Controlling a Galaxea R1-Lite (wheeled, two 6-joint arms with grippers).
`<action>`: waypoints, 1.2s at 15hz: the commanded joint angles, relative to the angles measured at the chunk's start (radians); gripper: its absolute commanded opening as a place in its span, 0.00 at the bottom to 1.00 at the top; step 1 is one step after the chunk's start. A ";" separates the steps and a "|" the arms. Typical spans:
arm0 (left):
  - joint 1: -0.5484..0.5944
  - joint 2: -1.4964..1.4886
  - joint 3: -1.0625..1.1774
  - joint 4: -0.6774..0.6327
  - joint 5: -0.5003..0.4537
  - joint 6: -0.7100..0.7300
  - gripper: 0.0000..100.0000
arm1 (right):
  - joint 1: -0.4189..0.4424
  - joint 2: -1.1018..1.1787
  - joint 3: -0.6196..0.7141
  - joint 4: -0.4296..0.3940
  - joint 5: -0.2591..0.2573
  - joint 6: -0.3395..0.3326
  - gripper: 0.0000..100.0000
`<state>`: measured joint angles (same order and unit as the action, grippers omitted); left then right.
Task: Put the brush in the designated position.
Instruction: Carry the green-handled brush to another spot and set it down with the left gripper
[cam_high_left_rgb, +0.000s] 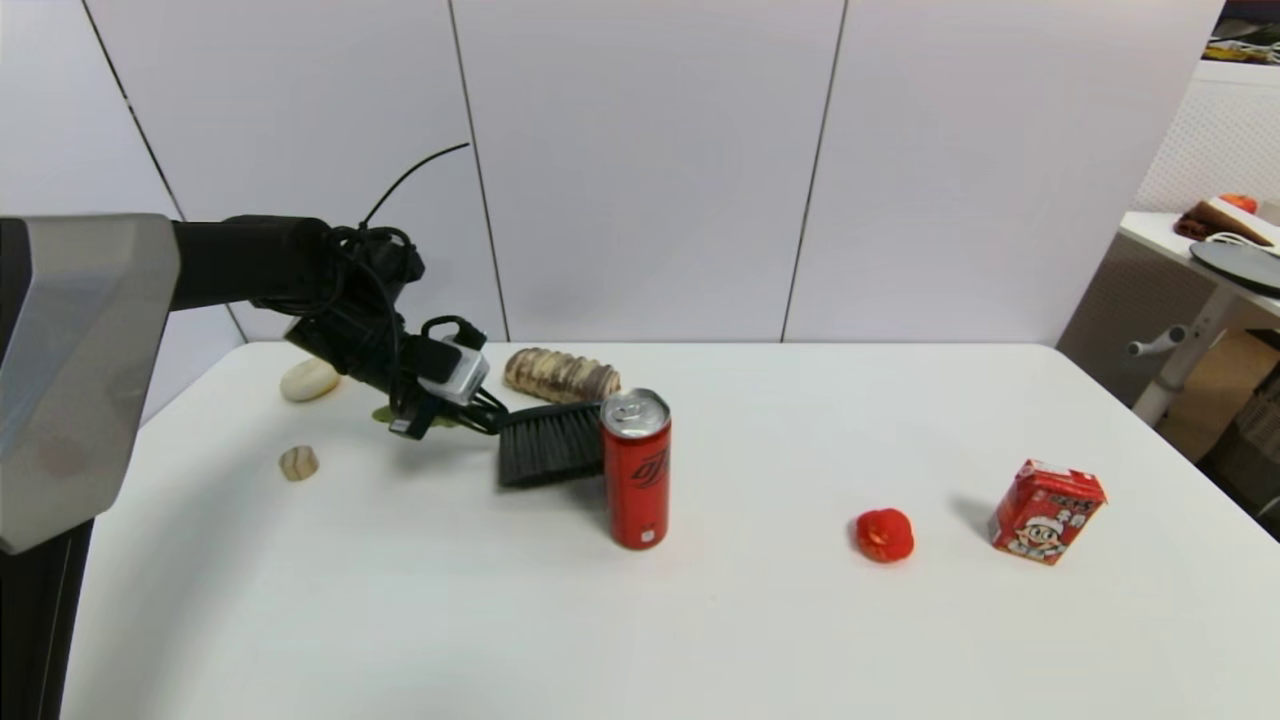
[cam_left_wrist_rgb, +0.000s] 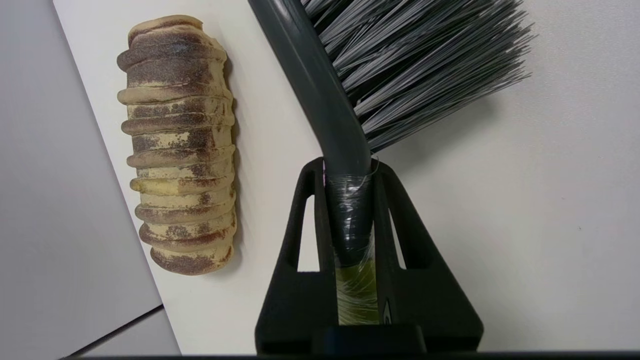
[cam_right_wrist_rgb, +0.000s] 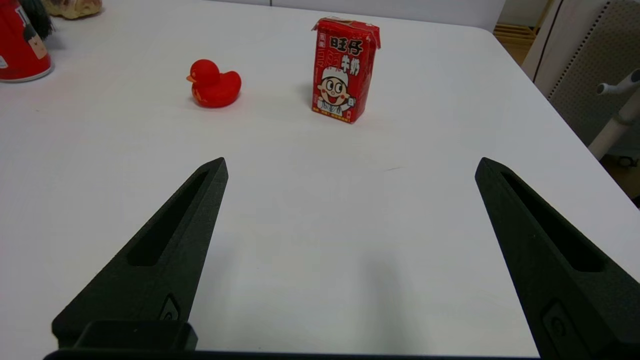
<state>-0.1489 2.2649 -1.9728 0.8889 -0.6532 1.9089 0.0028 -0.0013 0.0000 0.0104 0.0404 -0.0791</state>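
Left gripper (cam_left_wrist_rgb: 350, 170) clamps brush (cam_left_wrist_rgb: 400, 65) handle.

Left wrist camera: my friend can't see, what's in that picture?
The left gripper is shut on the brush at its grey neck, with the black bristles fanned out over the white table. A ridged brown bread roll lies beside it.
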 joint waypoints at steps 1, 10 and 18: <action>0.000 0.007 0.000 0.005 -0.026 0.013 0.00 | 0.000 0.001 0.002 0.000 0.001 -0.001 1.00; 0.000 0.010 0.000 0.005 -0.023 0.013 1.00 | 0.000 0.001 0.002 0.000 0.001 -0.001 1.00; 0.006 -0.016 0.000 0.007 -0.020 0.007 1.00 | 0.000 0.001 0.002 0.000 0.001 -0.002 1.00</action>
<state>-0.1489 2.2717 -1.9728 0.8909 -0.6719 1.9079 0.0028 -0.0013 0.0000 0.0109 0.0409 -0.0791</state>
